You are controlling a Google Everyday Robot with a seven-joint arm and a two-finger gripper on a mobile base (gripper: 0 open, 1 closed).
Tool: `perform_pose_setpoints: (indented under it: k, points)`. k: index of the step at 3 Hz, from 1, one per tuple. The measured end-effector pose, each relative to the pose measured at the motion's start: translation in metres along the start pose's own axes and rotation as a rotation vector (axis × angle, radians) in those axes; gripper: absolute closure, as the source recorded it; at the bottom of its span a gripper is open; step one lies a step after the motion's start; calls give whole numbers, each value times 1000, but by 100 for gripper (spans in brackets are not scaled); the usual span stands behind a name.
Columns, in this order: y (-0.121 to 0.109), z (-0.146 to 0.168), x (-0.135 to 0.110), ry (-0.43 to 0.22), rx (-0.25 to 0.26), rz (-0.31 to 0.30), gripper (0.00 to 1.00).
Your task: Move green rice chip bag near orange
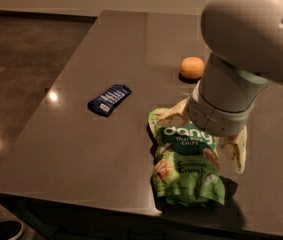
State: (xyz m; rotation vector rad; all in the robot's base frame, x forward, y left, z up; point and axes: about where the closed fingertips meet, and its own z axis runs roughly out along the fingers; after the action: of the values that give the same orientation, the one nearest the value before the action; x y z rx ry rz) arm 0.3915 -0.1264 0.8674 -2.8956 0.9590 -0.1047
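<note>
The green rice chip bag (186,169) lies flat on the dark table near the front edge, its print facing up. The orange (192,67) sits behind it, about a bag's length away. My gripper (198,141) hangs over the bag's upper end. One cream finger (168,116) is at the bag's top left corner and the other finger (235,149) is by its right side, spread wide apart. The grey wrist hides the bag's top edge.
A small dark-blue wrapped bar (109,99) lies left of the bag. The table (81,149) ends just in front of the bag and along the left side. My bulky arm (251,29) fills the upper right, above the table's right part.
</note>
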Motion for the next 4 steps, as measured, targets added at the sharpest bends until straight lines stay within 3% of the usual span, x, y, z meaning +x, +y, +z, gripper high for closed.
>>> perform_pose_setpoints:
  k: [1, 2, 4]
  points:
    - [0, -1, 6, 9, -29, 37, 13]
    - [-1, -8, 20, 13, -50, 120, 37]
    - [-4, -12, 37, 13, -68, 208, 83]
